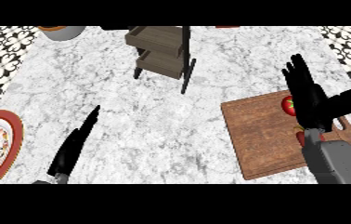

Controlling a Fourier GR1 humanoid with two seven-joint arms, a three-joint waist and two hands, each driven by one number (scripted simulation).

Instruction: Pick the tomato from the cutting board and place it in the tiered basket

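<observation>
The red tomato (288, 105) sits on the wooden cutting board (264, 135), at the right of the bench (171, 125). The right hand (310, 100) partly covers it, fingers straight, holding nothing. The left hand (74, 144) is flat and holds nothing too. The tiered basket (163, 51) stands well apart.

Kitchen: marble counter (171, 125), wooden cutting board (264, 135), tiered basket (161, 49), plate (8, 141).
</observation>
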